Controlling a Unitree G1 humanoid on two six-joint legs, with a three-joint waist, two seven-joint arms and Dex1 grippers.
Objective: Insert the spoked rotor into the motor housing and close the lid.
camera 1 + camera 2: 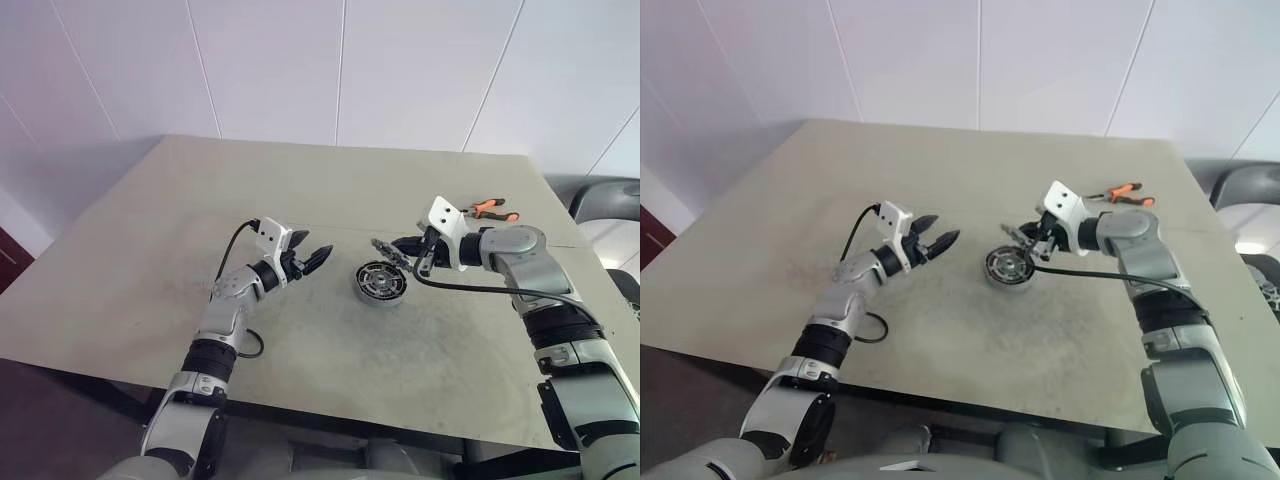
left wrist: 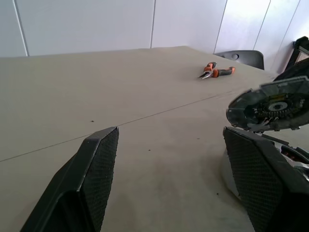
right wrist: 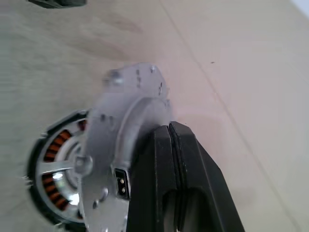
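The motor housing (image 1: 382,283) stands on the table (image 1: 300,190) between my two arms, its copper windings (image 3: 54,145) showing. The silvery spoked rotor (image 3: 65,166) sits inside it. My right gripper (image 3: 169,127) is shut on the edge of the lid (image 3: 125,111), a round slotted disc (image 2: 270,107). It holds the lid tilted in the air just above the housing's far right rim. My left gripper (image 1: 322,258) hovers open, with nothing in it, a short way left of the housing and pointing toward it.
Orange-handled pliers (image 1: 492,209) lie on the table at the far right, behind my right arm. A dark chair (image 1: 600,190) stands past the table's right corner. A black cable (image 1: 470,284) hangs from my right wrist beside the housing.
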